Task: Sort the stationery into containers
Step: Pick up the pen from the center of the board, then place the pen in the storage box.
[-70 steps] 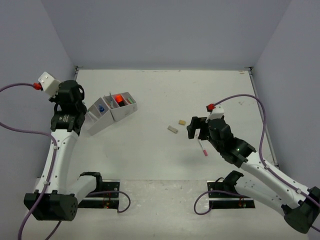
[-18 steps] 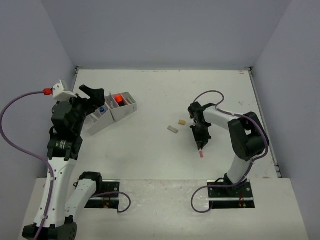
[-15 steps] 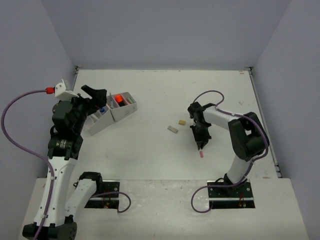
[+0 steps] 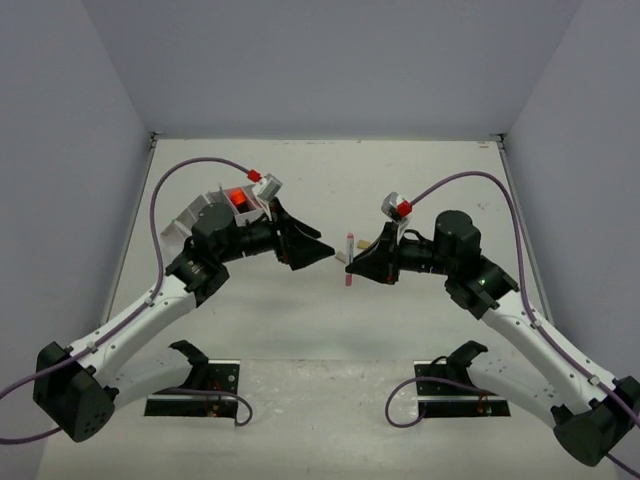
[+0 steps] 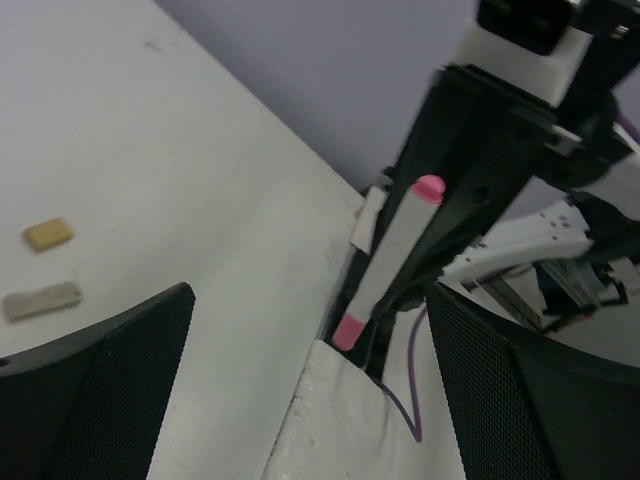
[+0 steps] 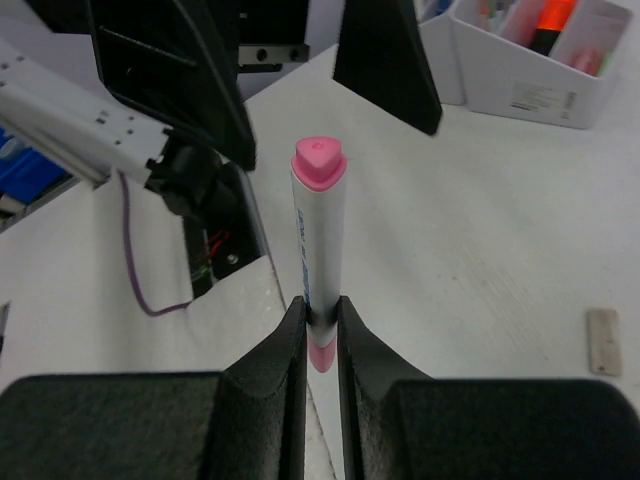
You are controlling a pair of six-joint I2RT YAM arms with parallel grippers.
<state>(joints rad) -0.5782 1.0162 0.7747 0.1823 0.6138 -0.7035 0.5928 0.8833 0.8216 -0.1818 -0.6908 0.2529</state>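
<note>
- One marker (image 4: 348,260), white barrel with pink ends: upright in the air between the two arms, clamped near its lower end by the right gripper (image 6: 320,312).
- One left gripper (image 4: 322,250): jaws wide apart, facing the marker, not touching it.
- Handling, as judged: a hand-over. The left gripper should close squarely on the free upper barrel before the right lets go.
- Two loose items on the surface (image 5: 180,150): a yellowish piece (image 5: 47,233) and a paler piece (image 5: 42,299).
- Two containers (image 6: 520,85), white, behind the left arm; one holds an orange marker (image 6: 555,20).
</note>
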